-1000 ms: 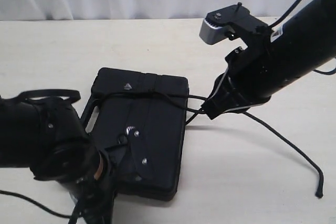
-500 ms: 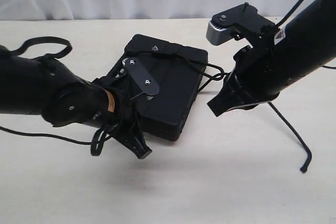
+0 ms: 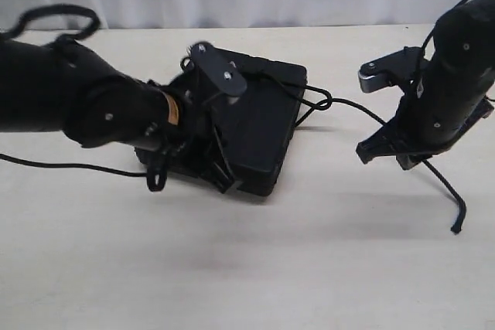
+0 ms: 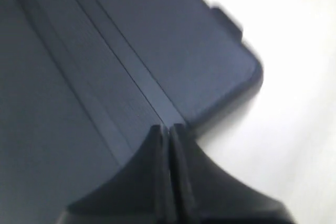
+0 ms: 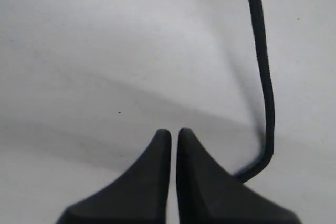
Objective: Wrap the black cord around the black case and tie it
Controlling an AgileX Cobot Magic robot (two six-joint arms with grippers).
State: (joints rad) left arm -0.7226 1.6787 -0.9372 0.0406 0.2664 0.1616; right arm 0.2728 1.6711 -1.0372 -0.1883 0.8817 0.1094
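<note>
The pale table (image 3: 309, 268) bears the black case (image 3: 267, 121), the black cord (image 3: 360, 107) trailing beside it.

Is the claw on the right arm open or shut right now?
Shut. In its wrist view the right gripper has both tips together, nothing between them; the black cord runs alongside one finger.

We find the widest free room along the near edge of the table (image 3: 247, 284), a bare strip running from corner to corner. Toward the far edge the black case (image 3: 267, 125) blocks the middle, and the left arm (image 3: 93, 110) lies across its left side, its thin cable (image 3: 69, 165) trailing toward the left edge. Between the case and the right arm (image 3: 452, 86) we have a gap, but the black cord (image 5: 267, 87) crosses it and trails on toward the right edge.
</note>
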